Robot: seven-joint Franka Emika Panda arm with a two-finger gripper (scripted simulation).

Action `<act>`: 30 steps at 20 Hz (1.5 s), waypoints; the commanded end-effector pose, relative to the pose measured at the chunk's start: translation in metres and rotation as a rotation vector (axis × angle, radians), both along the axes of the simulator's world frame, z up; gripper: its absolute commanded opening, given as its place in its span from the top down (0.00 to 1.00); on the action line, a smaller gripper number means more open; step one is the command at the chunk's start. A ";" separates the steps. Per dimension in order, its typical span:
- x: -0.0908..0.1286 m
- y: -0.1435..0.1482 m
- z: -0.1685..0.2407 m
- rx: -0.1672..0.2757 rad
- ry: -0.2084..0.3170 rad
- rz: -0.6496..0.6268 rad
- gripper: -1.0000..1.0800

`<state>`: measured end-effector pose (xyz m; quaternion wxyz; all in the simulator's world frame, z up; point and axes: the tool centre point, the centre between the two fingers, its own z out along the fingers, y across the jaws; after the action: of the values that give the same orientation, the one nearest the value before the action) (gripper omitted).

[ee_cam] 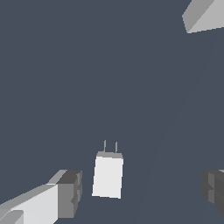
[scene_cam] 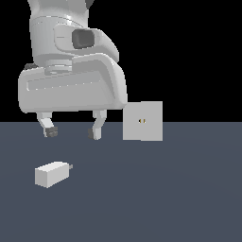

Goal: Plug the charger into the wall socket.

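White and small, the charger [scene_cam: 52,173] lies on the floor below my wide-open, empty gripper [scene_cam: 72,132], its prongs pointing toward the wall socket [scene_cam: 142,121].

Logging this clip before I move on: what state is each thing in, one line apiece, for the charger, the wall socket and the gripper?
charger: lying flat on the floor, unplugged, not held, prongs toward the exterior view's right.
wall socket: upright on the floor, both holes empty, nothing plugged in.
gripper: open, fingers spread wide and holding nothing, above the floor and clear of the charger.
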<state>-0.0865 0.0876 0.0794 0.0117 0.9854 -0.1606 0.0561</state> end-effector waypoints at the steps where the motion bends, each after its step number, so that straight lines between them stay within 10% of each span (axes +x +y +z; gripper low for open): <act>1: -0.003 0.008 -0.005 -0.002 -0.015 -0.025 0.04; 30: -0.010 0.028 -0.056 -0.013 -0.048 -0.088 0.04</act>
<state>-0.0962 0.1155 0.0300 0.0165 0.9757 -0.2032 0.0799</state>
